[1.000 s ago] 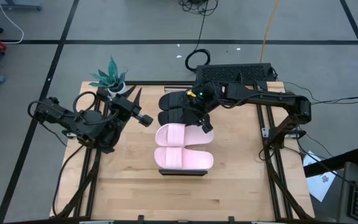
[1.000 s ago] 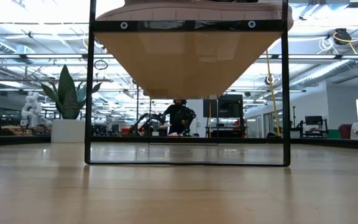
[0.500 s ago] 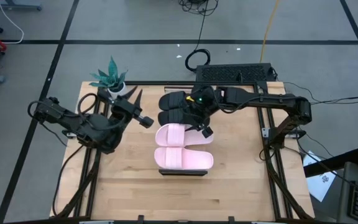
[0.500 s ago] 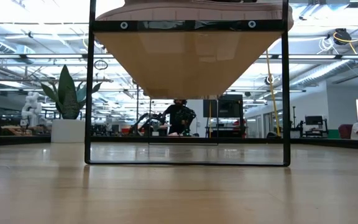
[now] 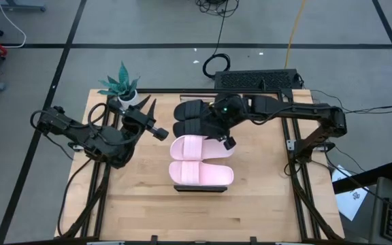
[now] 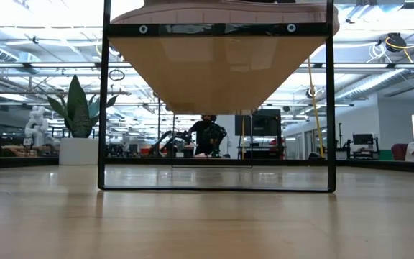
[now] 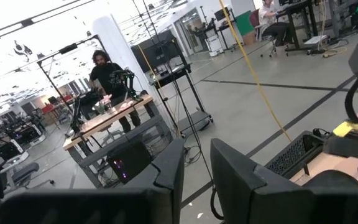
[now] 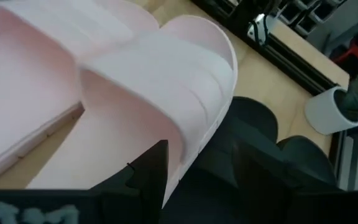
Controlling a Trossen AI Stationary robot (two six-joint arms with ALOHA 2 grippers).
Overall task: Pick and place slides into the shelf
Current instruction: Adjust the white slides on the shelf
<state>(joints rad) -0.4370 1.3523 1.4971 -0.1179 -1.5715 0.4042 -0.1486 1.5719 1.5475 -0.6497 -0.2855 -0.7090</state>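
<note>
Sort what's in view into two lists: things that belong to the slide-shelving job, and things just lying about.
Part of the job:
- two pink slides, on the shelf
- two black slides, also on the shelf
- shelf
- right gripper, fingers open over the slides
- left gripper, waiting to the side

Lying about:
- potted plant at the table's corner
- dark keyboard-like unit at the far edge

The dark right arm reaches in from the table's right edge, elbow bent, its two-finger right gripper (image 5: 227,141) angled down over the middle with jaws parted. The dark left arm rests folded at the left side, its left gripper (image 5: 160,132) raised, fingers (image 7: 166,168) slightly apart.
</note>
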